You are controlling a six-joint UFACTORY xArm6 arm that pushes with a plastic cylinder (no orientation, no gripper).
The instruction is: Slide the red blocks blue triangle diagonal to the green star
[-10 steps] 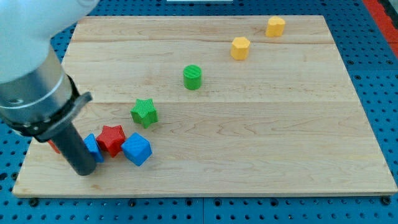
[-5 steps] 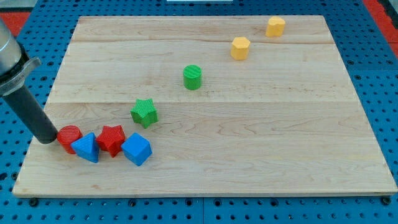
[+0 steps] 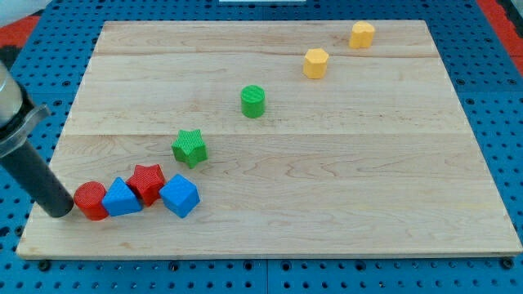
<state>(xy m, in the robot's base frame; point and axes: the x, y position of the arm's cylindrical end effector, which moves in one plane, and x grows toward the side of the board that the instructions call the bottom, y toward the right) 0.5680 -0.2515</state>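
Note:
A red cylinder, a blue triangle, a red star and a blue cube lie in a touching row near the board's lower left. The green star stands apart, up and to the right of the red star. My tip rests on the board at the red cylinder's left side, touching or almost touching it. The rod leans up toward the view's left edge.
A green cylinder stands near the board's middle. Two yellow blocks lie toward the upper right. The wooden board sits on a blue pegboard; its left edge is close to my tip.
My tip swung left off the blocks, then came down toward the view's bottom beside the red cylinder. The red cylinder and blue triangle shifted down and right, closing against the red star.

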